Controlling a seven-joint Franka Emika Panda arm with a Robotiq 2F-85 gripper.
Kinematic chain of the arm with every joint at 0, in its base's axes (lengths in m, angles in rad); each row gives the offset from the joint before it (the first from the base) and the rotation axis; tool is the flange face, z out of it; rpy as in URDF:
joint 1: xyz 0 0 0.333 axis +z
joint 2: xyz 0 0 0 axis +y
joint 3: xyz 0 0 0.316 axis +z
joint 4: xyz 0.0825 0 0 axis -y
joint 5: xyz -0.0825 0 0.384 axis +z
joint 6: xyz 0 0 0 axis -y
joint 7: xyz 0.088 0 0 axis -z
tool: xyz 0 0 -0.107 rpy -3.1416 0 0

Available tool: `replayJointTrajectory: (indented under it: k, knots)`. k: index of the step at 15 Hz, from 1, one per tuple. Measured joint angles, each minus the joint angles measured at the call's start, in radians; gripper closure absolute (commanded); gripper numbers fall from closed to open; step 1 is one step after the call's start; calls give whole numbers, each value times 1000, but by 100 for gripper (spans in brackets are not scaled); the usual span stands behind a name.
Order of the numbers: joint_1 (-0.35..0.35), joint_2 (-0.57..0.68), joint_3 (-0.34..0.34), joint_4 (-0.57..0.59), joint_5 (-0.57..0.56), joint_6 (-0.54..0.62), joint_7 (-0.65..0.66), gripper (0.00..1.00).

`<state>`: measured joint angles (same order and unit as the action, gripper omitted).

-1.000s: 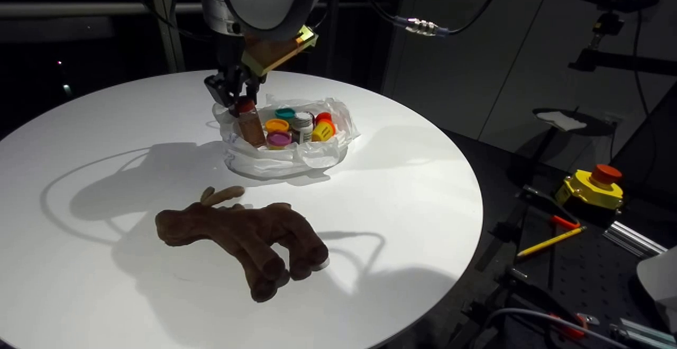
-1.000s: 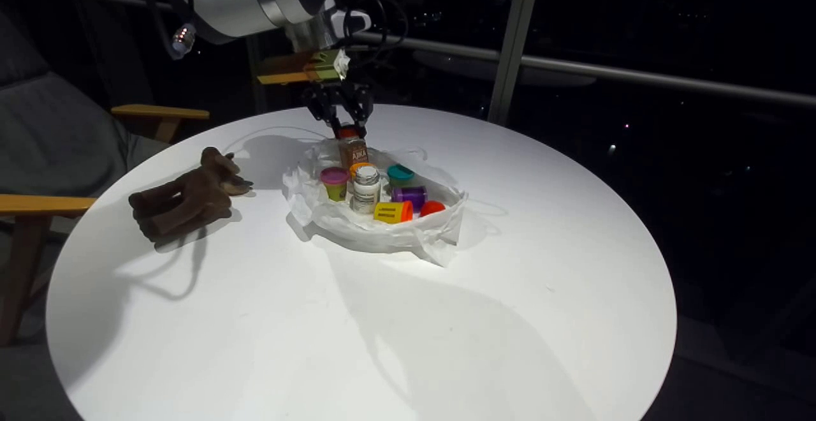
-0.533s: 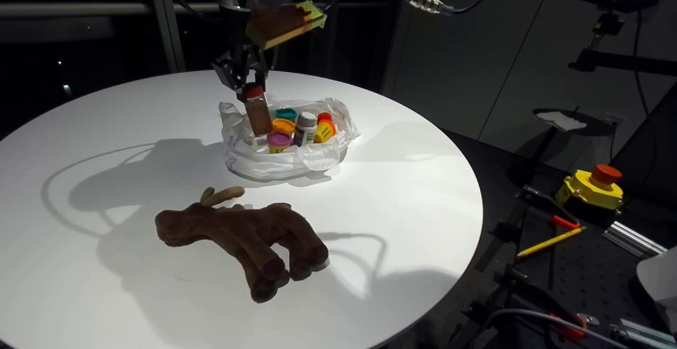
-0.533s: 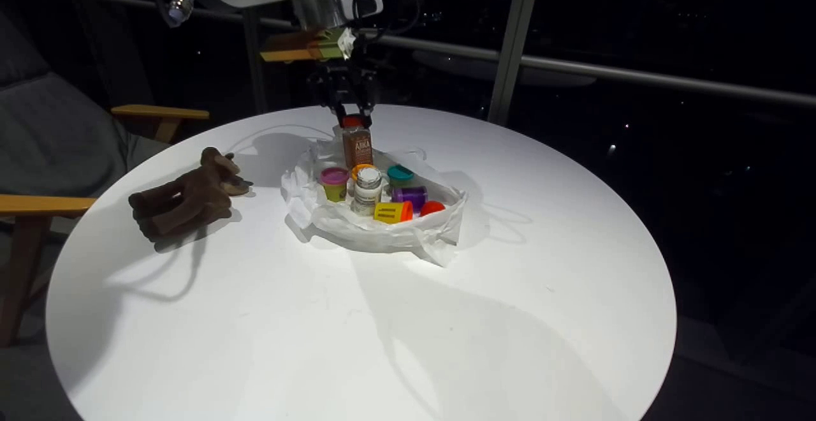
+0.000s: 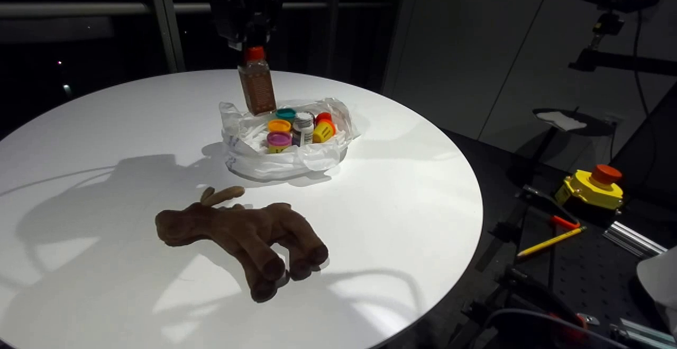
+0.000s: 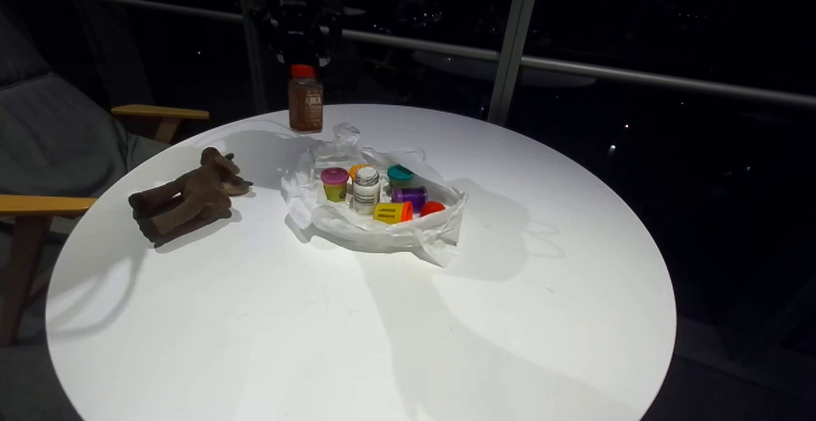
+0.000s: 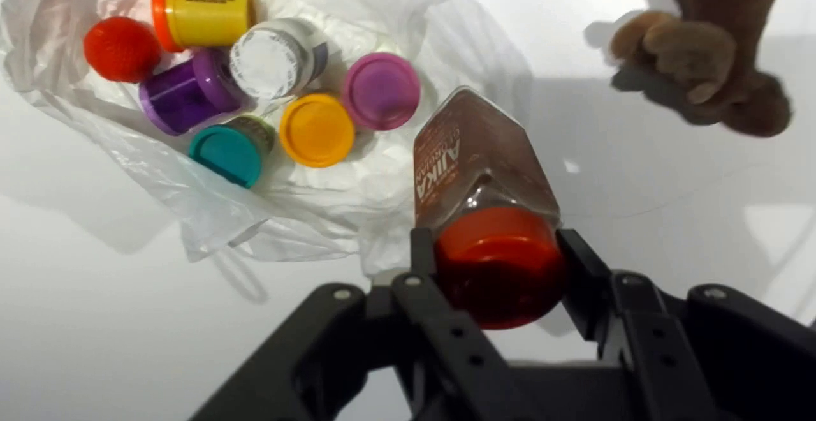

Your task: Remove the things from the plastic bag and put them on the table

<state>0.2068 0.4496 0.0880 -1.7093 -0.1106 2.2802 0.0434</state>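
Jar (image 5: 257,85): square-sided clear body, red-brown contents up to the shoulder, round red cap with a glossy highlight in the wrist view.
Print: white lettering on one face, AJIKA legible; smaller words beside it too blurred to read with confidence.
Pose: cap uppermost, body hanging below it, tilted slightly in an exterior view.
Jaws: clamped on the jar's red cap, one side pressed to each flank.
Jar position: held up above the counter (image 6: 554,344), near the rim of the plastic bag (image 6: 363,237); whether over the rim or just outside it, cannot tell.
Plastic bag: thin, whitish, crinkled, rim spread wide, resting on the counter.
Upright in bag: purple-lidded tub (image 7: 382,91) with yellow body, orange-lidded tub (image 7: 317,130) just beside it, teal-lidded tub (image 7: 228,153), white-capped bottle (image 7: 277,59) with a pale label.
On their sides in bag: yellow tub (image 7: 207,13) with an orange lid, dark purple container (image 7: 191,92) near it.
Bag end opposite jar: red rounded item (image 7: 122,49), beside the yellow tub.
Plush animal (image 5: 240,227): brown, long-limbed, darker tips to the legs, tan pieces near the head; lying on the counter, outside the bag.
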Motion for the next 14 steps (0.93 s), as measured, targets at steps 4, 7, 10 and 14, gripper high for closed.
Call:
replayJointTrajectory:
  k: [4,7,10,14]
  knots:
    - [-48,-131,77,-197,115,-16,-205,80]
    - [-62,-162,85,-322,128,4,-304,80]
    - [-64,-164,87,-435,125,133,-330,80]
    - [-62,-167,115,-560,125,403,-334,80]
